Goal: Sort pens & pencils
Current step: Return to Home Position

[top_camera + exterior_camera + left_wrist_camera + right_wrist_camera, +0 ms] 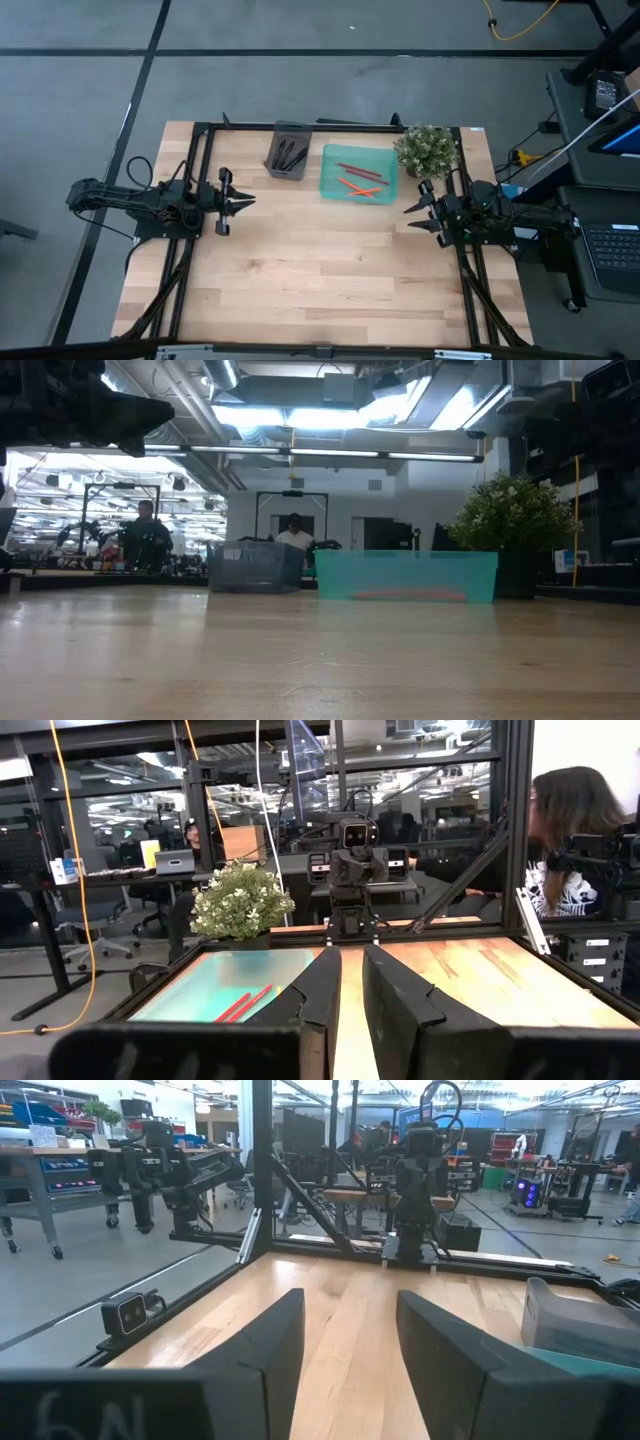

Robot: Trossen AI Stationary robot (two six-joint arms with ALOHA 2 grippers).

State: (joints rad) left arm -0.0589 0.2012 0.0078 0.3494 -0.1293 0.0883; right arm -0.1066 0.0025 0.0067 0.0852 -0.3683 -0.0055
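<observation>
- Sorting is looking finished: nothing is lying loose on the light wooden table [320, 270].
- Thin black pens [290, 155] are lying in the dark grey plastic bin [290, 126], just beside the translucent green plastic tray [328, 155].
- Red and orange pencils [360, 181] are lying inside that tray.
- My left claw [243, 203] and right claw [412, 210] are hovering open and empty, flanking the tray.

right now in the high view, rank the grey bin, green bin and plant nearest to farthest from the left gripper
From the left gripper, on the left side:
1. Grey bin, holding the pens, at the far edge, left of centre.
2. Green bin, holding the pencils, just right of the grey bin.
3. Plant, far right corner.
</observation>
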